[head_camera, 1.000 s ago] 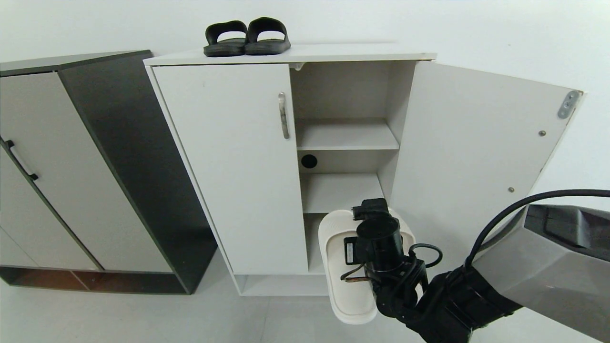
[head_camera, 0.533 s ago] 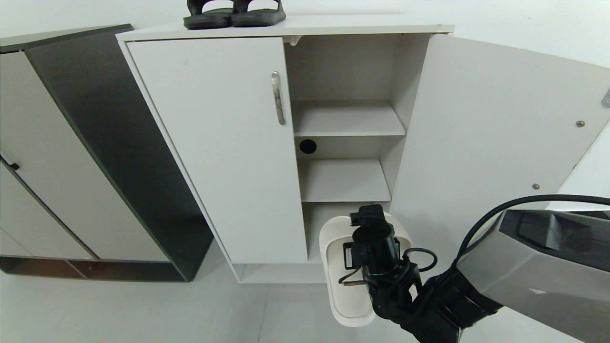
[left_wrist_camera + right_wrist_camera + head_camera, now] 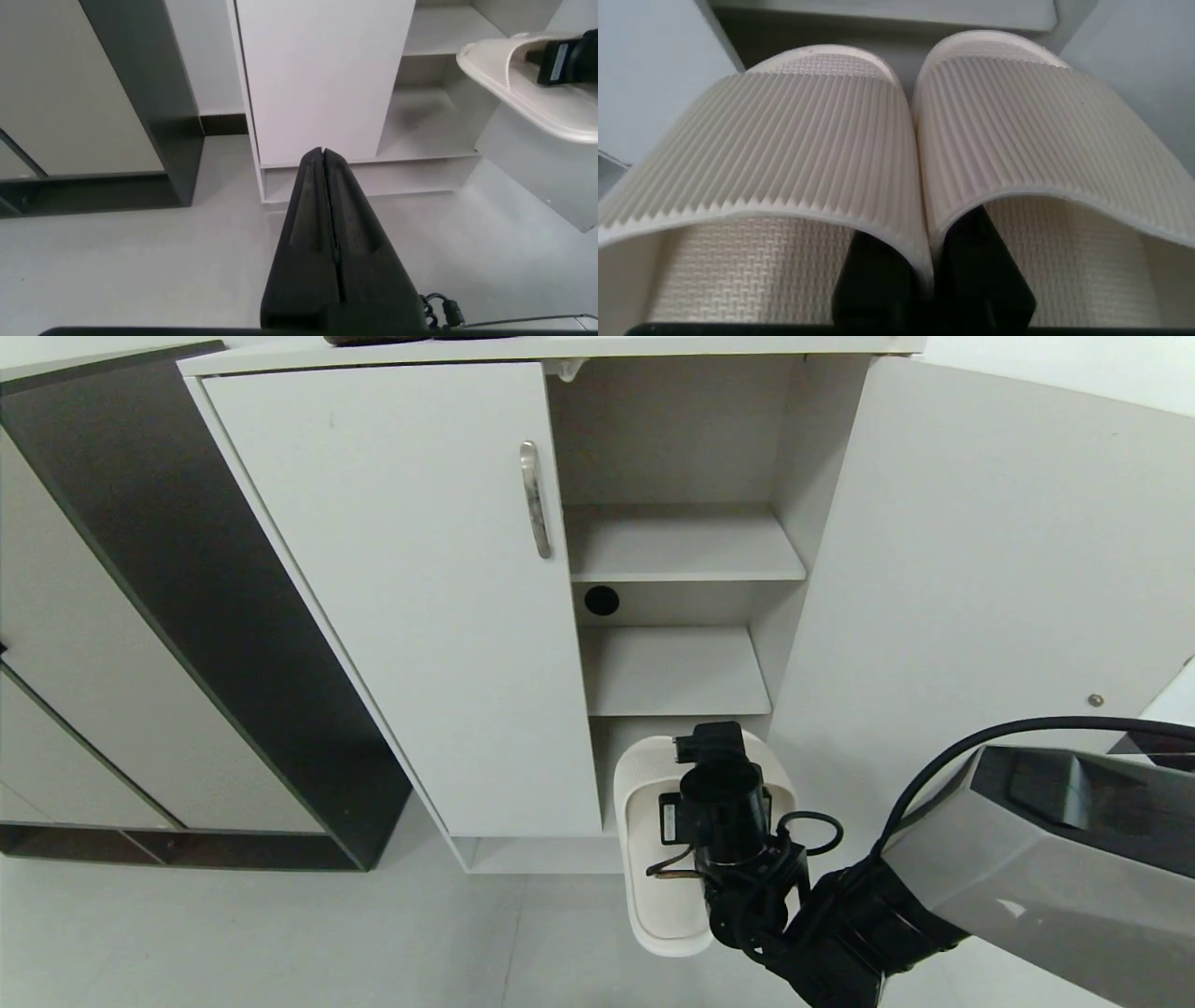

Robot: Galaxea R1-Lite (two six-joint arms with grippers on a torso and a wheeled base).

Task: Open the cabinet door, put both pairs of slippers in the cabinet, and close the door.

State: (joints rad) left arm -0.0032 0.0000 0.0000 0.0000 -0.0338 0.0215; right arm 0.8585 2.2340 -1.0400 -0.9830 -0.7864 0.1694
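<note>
Cream slippers (image 3: 653, 887) are being gripped by the right claw (image 3: 926, 266) before the open cabinet (image 3: 392, 569); the left claw (image 3: 323, 163) is being pressed together.

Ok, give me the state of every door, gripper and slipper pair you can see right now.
Right cabinet door: swung open.
Left cabinet door: shut.
White slippers: held together off the floor, before the lowest compartment.
Right gripper: jaws shut on the white slippers.
Left gripper: jaws shut, holding nothing.

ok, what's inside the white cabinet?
An upper shelf, a middle shelf and a round hole in the back panel. The cream slippers in the right pincer partly cover the bottom compartment; the shut door hides the rest.
</note>
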